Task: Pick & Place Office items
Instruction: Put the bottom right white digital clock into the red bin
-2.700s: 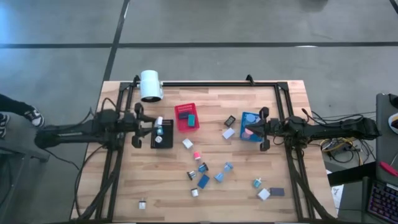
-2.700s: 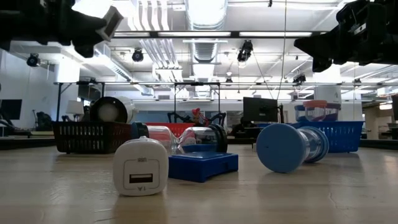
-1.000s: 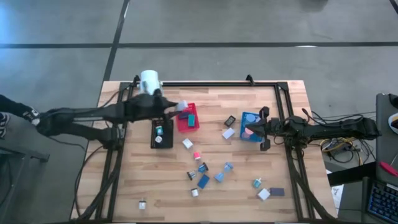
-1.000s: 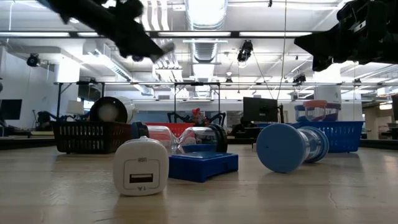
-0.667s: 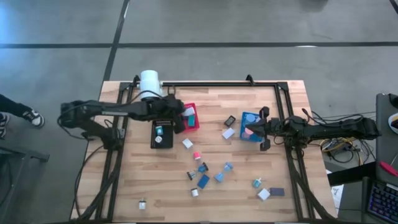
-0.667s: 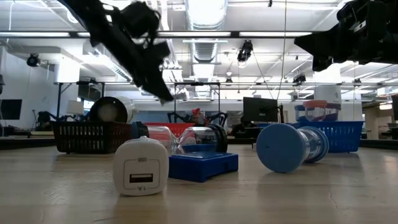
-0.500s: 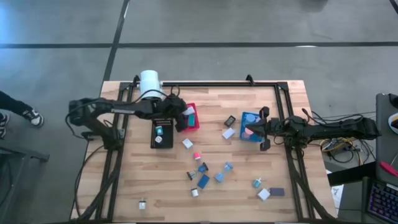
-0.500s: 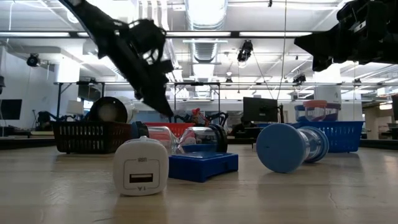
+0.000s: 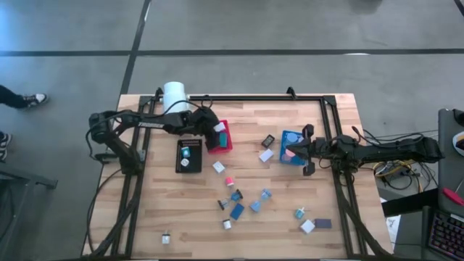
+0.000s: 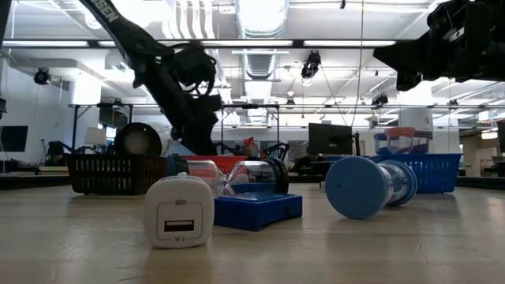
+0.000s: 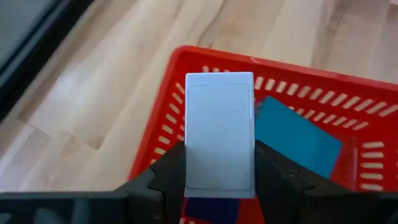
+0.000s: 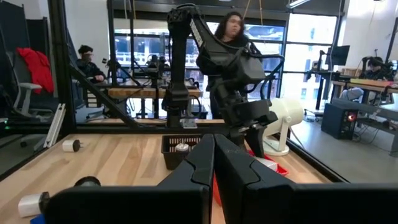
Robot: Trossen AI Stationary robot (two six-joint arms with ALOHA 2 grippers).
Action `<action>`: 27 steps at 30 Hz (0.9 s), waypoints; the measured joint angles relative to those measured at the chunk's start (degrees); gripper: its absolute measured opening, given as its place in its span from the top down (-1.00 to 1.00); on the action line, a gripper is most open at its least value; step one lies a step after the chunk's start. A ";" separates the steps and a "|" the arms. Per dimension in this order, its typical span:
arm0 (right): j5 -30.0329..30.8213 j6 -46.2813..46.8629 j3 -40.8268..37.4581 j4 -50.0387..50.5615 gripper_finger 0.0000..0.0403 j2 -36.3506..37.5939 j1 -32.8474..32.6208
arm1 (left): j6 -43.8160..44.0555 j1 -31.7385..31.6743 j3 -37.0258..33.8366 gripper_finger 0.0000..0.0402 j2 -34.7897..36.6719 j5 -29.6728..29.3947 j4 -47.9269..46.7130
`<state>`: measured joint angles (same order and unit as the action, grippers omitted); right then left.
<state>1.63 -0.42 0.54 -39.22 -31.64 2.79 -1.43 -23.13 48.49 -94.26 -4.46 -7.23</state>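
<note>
Now my left tool [image 11: 219, 180] grips a white block [image 11: 219, 138] over the red bin [image 9: 218, 136], which holds a teal piece [image 11: 297, 135]. Black bin [image 9: 188, 155] holds a teal-and-white bit; blue bin [image 9: 292, 146] a pink one. A second ago I was farther left; loose items stay scattered mid-tabletop [image 9: 275, 206]. Right tool [image 9: 307, 151] shut, empty, by the blue bin.

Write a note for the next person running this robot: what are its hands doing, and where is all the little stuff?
Left gripper: shut on a white block, held over the red bin, not yet released.
Right gripper: shut, waiting by the blue bin.
Done: a teal piece lies in the red bin; the black bin holds a few pieces.
Left: drop the white block, then sort the loose pieces scattered across the table's middle and near side.
</note>
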 joint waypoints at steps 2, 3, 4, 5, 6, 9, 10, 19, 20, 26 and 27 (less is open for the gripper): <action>0.00 0.02 0.00 -0.01 0.96 0.00 -0.02 | -0.56 -0.11 0.00 0.24 0.00 0.62 -0.83; 0.00 0.00 0.00 -0.02 0.96 0.00 0.00 | -0.81 -0.11 0.00 0.24 0.00 0.70 -1.20; 0.00 0.02 0.00 -0.02 0.96 0.00 -0.02 | -1.13 -0.13 0.00 0.24 0.00 0.90 -1.64; 0.00 0.01 0.00 -0.02 0.96 0.00 -0.02 | -1.37 -0.18 0.00 0.24 0.00 1.19 -2.10; 0.00 -0.01 0.00 -0.02 0.96 0.00 -0.01 | -1.50 -0.21 0.00 0.24 0.00 1.56 -2.38; 0.00 -0.01 0.00 -0.02 0.96 0.00 0.00 | -1.86 -0.21 0.00 0.24 0.00 2.01 -2.48; 0.00 0.00 0.00 -0.02 0.96 0.00 0.00 | -2.22 -0.18 0.00 0.24 0.00 2.15 -2.49; 0.00 -0.09 0.00 -0.07 0.96 0.00 0.00 | -3.28 -0.18 0.00 0.24 0.00 2.13 -2.48; 0.00 -0.15 0.00 -0.09 0.96 0.00 -0.02 | -3.26 -0.18 0.00 0.24 0.00 2.13 -2.47; 0.00 -0.25 0.00 -0.09 0.96 0.00 0.00 | -1.42 -0.33 0.00 0.24 -0.04 2.13 -2.22; 0.00 -0.25 0.00 -0.09 0.96 0.00 -0.01 | -1.14 -0.43 0.00 0.24 -0.04 2.13 -2.22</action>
<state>1.63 -0.67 0.54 -39.31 -31.64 2.78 -2.57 -23.56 48.49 -94.30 -2.33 -9.45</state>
